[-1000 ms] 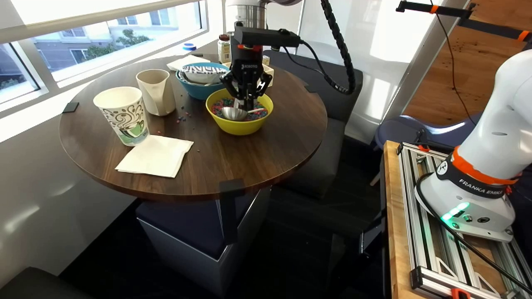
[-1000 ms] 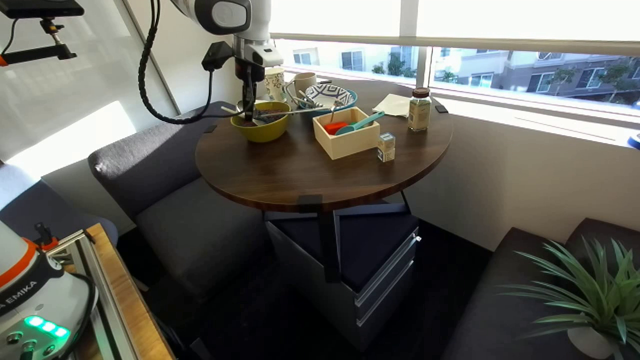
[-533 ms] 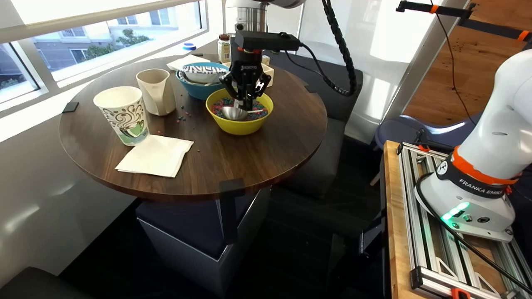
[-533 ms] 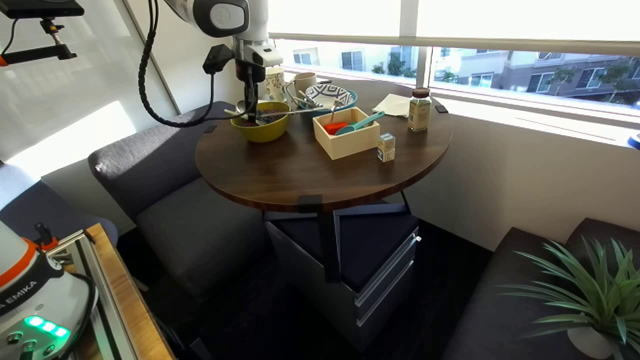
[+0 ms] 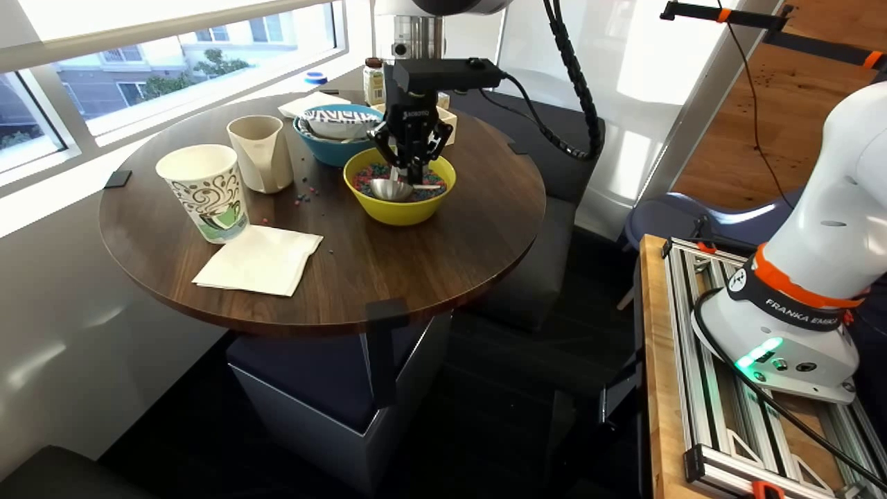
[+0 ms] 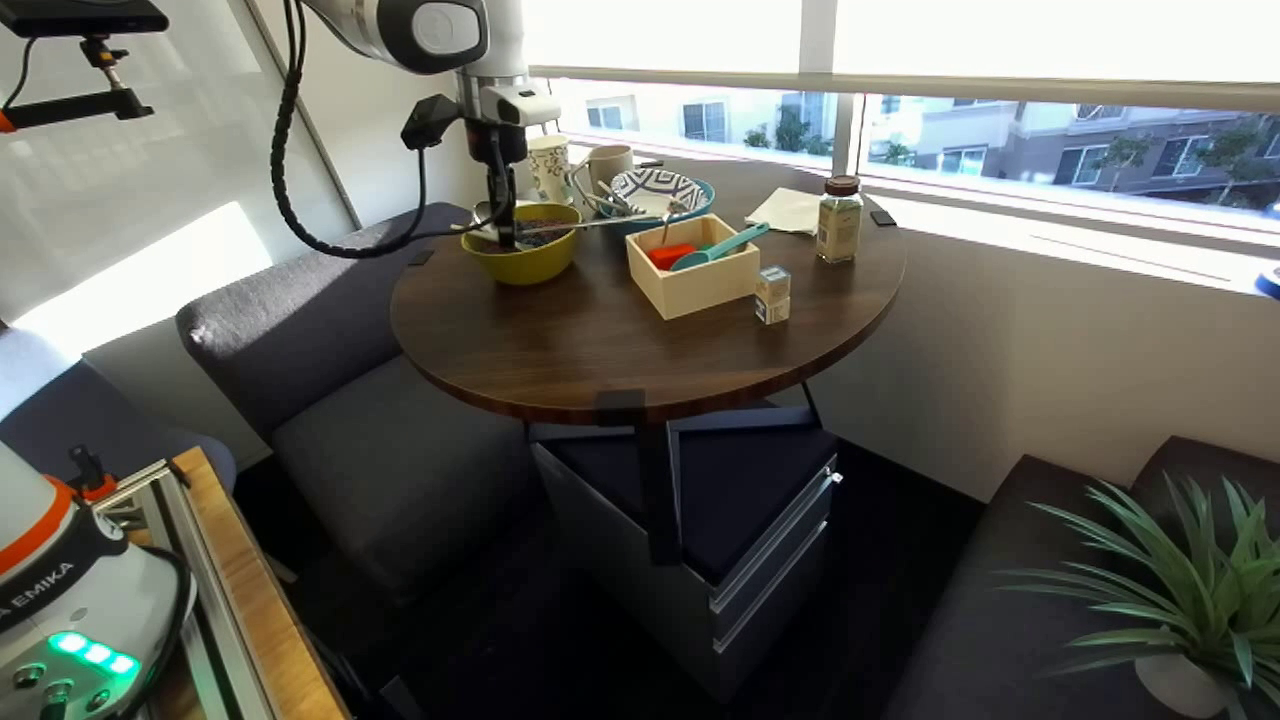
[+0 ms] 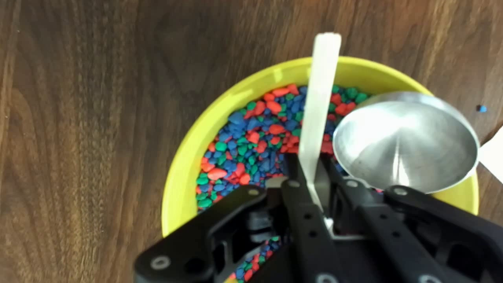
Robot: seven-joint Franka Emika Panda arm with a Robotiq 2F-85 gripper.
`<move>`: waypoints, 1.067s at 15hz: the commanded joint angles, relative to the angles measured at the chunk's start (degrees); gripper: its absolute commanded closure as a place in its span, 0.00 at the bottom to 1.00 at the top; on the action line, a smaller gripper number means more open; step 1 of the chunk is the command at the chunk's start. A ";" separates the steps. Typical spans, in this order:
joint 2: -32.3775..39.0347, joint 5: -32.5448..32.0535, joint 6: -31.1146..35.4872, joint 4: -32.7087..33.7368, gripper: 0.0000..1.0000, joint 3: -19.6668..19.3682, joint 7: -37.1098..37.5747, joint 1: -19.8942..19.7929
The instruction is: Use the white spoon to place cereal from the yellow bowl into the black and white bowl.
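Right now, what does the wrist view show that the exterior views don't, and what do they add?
Only the wrist view clearly shows the gripper shut on the white spoon.
Only the exterior views show the black and white bowl, cup, mug, box and jar.
Both show the yellow bowl, the cereal, the metal scoop, the gripper itself and part of the white spoon.

Bright light: wide clear glass window (image 6: pixel 1020 150) | Very dark: black floor (image 5: pixel 513 436) | White glare: round silver metal scoop (image 7: pixel 404 145) | Wrist view: bit blurry
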 commanded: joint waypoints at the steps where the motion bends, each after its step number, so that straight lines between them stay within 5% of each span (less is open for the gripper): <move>1: -2.45 -3.73 2.36 -3.33 0.96 -0.52 3.46 1.47; 16: -6.93 -14.93 3.23 -7.16 0.96 0.32 15.72 3.41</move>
